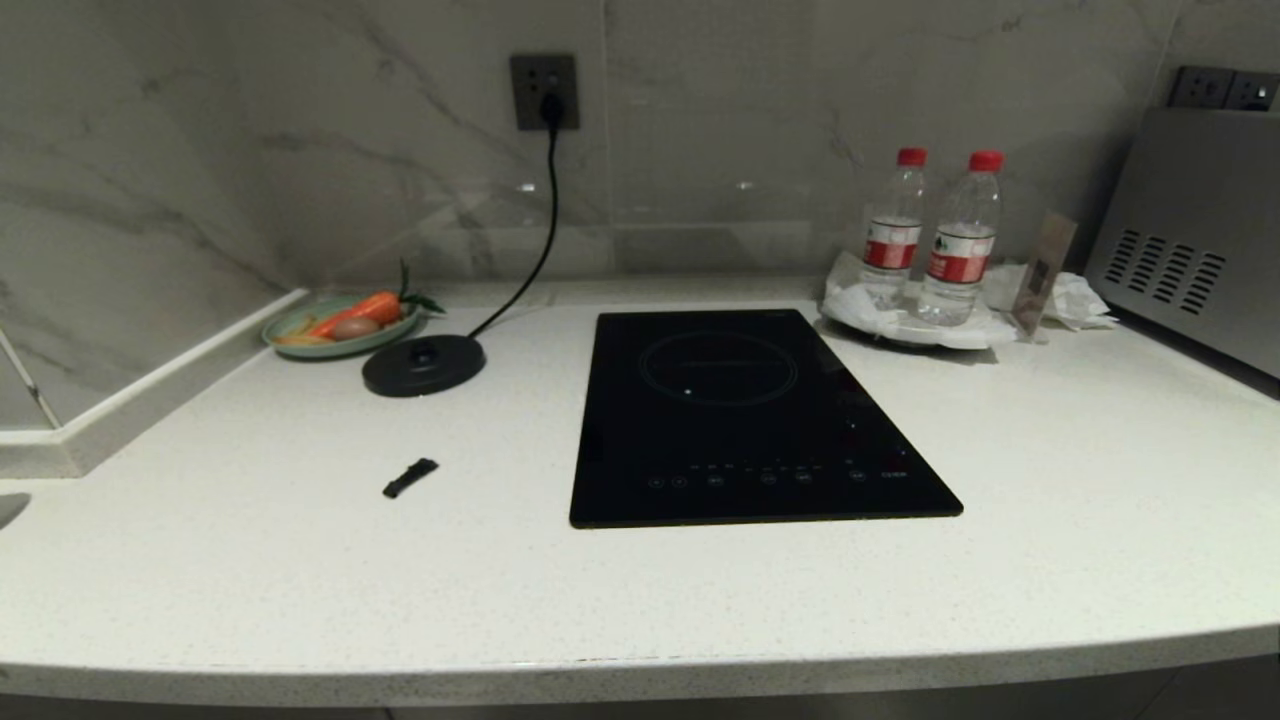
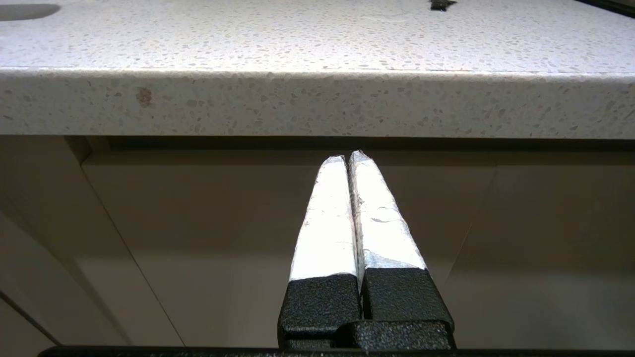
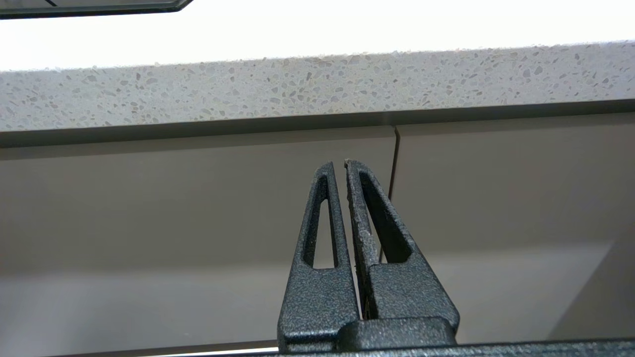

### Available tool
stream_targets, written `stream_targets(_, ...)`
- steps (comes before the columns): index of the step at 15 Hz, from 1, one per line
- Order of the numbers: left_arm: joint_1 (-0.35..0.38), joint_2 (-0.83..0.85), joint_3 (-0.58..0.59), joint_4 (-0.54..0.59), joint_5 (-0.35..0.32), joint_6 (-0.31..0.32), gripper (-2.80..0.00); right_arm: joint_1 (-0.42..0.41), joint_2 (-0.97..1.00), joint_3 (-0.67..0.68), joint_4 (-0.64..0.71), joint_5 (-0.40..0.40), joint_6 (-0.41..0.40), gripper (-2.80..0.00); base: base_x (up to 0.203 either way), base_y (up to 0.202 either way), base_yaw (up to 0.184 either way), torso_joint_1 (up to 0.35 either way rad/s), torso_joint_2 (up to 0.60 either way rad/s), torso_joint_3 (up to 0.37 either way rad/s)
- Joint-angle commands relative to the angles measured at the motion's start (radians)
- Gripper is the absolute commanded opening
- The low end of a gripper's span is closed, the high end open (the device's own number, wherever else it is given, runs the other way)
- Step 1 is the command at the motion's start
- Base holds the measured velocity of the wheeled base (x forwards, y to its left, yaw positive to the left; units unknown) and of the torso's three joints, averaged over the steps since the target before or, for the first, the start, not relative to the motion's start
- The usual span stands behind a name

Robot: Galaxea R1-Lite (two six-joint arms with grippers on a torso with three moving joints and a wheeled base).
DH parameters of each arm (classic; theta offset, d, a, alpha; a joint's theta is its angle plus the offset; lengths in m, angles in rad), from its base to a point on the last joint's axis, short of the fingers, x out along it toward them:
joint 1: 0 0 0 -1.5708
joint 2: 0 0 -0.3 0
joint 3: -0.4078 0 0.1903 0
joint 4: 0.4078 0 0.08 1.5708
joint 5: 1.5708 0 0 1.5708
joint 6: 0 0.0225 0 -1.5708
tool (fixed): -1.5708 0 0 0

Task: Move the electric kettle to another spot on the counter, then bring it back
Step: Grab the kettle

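Counter [image 1: 300,560] edge fronts both closed pincers, left [image 2: 347,154], right [image 3: 340,162], seemingly idle.

Kitchen: stone counter [image 1: 250,560], induction hob [image 1: 745,415], microwave [image 1: 1195,235].

The steel appliance [image 1: 1195,235] right of the water bottles [image 1: 925,235] is running off the edge; the small black piece [image 1: 410,478] left of the hob [image 1: 740,420] is staying too tiny to identify.

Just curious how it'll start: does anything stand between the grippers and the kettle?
No kettle shows, only its empty base. Both the left gripper and right gripper sit higher than the counter's front edge, which lies ahead of them.
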Motion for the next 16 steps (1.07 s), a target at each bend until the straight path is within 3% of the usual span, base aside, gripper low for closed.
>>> stream_targets(1, 0.000, 0.000, 0.000, 0.000, 0.000, 0.000, -2.80, 0.000, 0.000, 0.000, 0.000, 0.000, 0.000, -2.80, 0.000, 0.000, 0.000, 0.000, 0.00, 0.000)
stream_targets(6, 0.000, 0.000, 0.000, 0.000, 0.000, 0.000, -2.80, 0.000, 0.000, 0.000, 0.000, 0.000, 0.000, -2.80, 0.000, 0.000, 0.000, 0.017, -0.13, -0.109)
stream_targets(16, 0.000, 0.000, 0.000, 0.000, 0.000, 0.000, -2.80, 0.000, 0.000, 0.000, 0.000, 0.000, 0.000, -2.80, 0.000, 0.000, 0.000, 0.120, -0.49, -0.371)
